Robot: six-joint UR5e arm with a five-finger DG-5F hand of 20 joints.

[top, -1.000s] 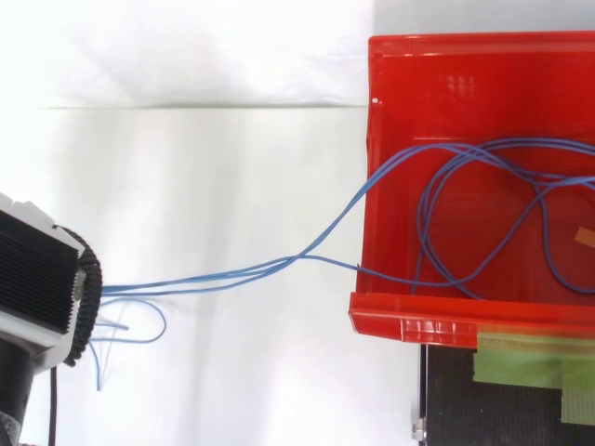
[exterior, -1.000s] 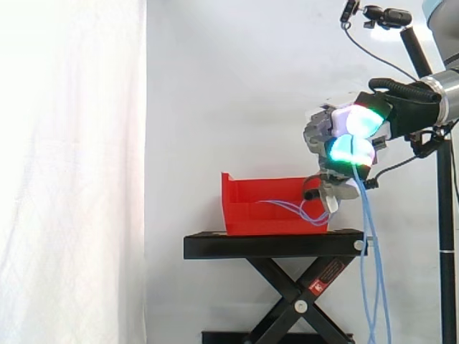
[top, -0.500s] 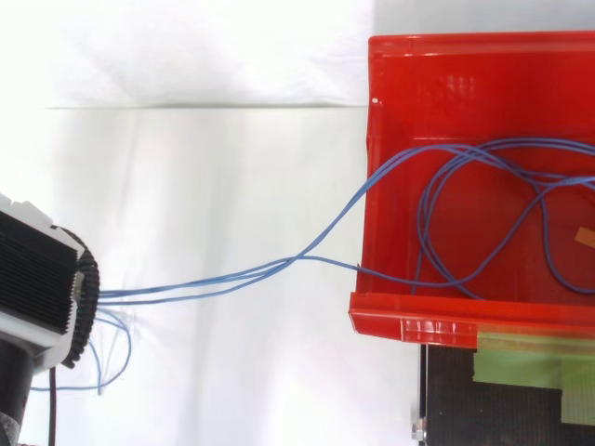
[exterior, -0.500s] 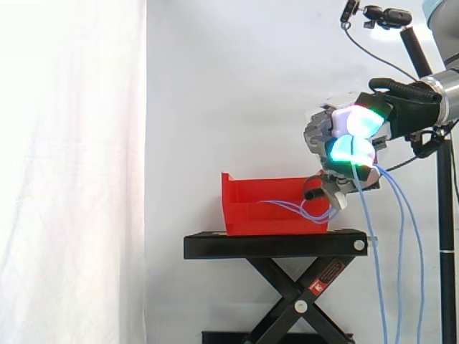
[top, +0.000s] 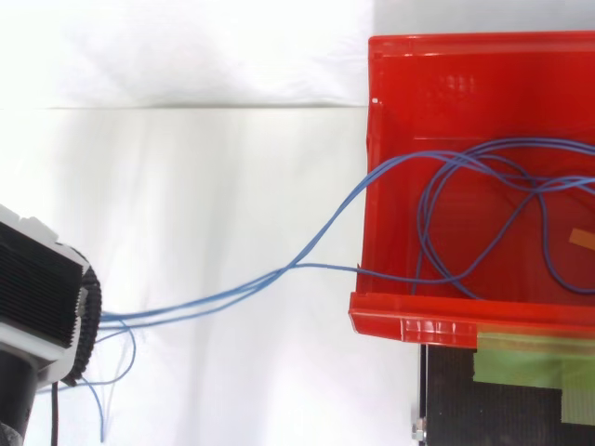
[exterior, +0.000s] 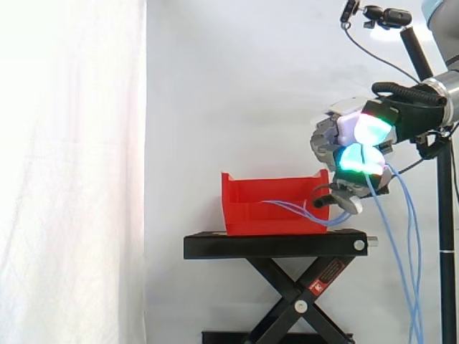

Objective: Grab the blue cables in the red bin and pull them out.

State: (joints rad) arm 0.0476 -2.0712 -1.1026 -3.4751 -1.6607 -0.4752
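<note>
Since half a second ago, the robot hand (exterior: 344, 140) has drawn a little further right, away from the bin, and the strands hanging below it have swung closer together. In the side view, we see the robot hand coming in from the right, above and to the right of the bin. It is clenched on the blue cables (exterior: 288, 206), with its fingers curled and its glowing fingertips (exterior: 356, 158), white-green above and cyan below, closed over them.

From the grasp, part of the cable bundle sags leftward over the bin's right edge and into the red bin (exterior: 251, 195). The rest drops in long strands toward the floor at the right.

In the top view, we see the cables stretched in a shallow line from a black ribbed housing (top: 37, 288) at the left edge. They cross the white floor and climb over the left wall of the red bin. Much of their length lies looped inside the bin, beside a small orange tag (top: 584, 236).

The bin sits on the black worktop (exterior: 272, 245) of a scissor stand, with green tape (top: 521, 358) on the worktop below the bin's lower rim. A white curtain (exterior: 72, 172) hangs behind.
</note>
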